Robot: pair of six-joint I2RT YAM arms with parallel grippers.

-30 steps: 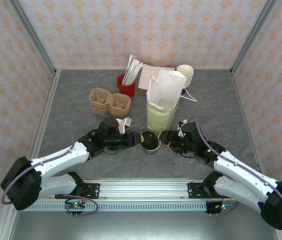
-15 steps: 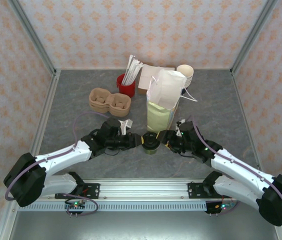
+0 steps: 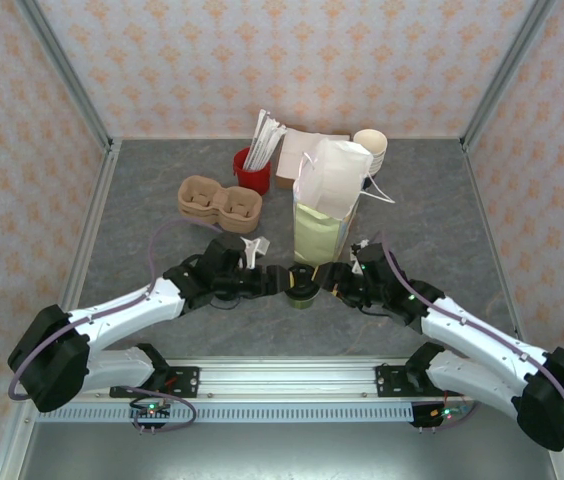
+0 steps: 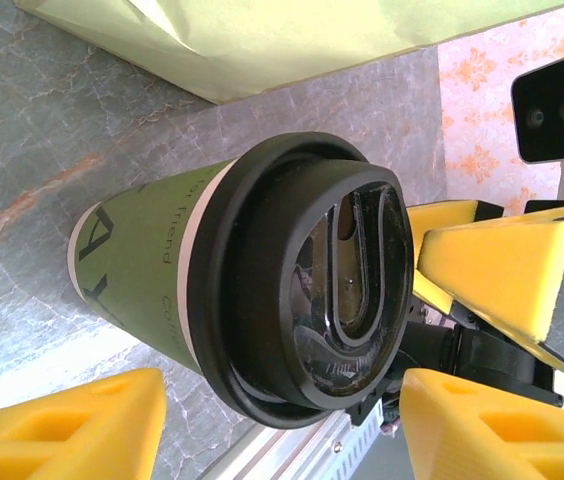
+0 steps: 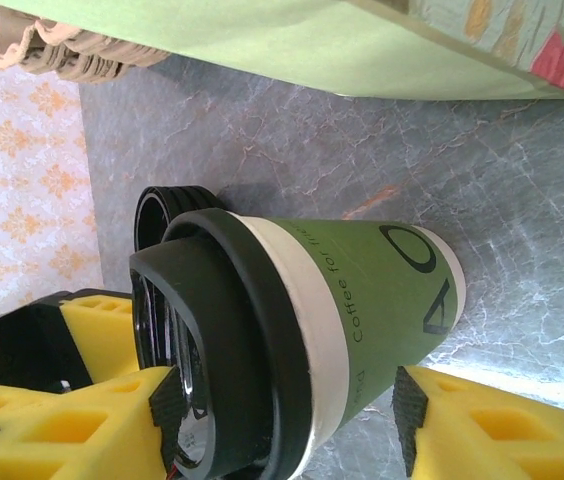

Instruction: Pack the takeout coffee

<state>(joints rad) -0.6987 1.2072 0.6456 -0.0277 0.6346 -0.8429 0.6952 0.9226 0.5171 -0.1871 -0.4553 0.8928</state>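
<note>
**Olive-green cup at the foot of the bag: seat the lid before the lift**

The takeout coffee (image 3: 302, 285) stands upright on the tabletop (image 3: 162, 250), just in front of the paper bag (image 3: 324, 228) and close to its pale green base. The left end effector (image 3: 270, 281) sits at the bag's near-left with its jaws released; its wrist view shows both yellow pads clear of the cup. The right end effector (image 3: 334, 281) comes in from the bag's near-right with the cup between its parted pads. Whether those pads actually press the cup I cannot tell.

The step in hand looks like fitting the black lid onto the cup. For the later lift into the bag, one arm should own the cup and close on the olive sleeve below the black lid, never on the lid itself, which could pop off. The squeeze should be gentle, since paper walls buckle. The cup must stay upright as it rises above the bag's mouth, clear of the handles. A loose black lid (image 5: 157, 205) lying by the cup should stay untouched.
</note>
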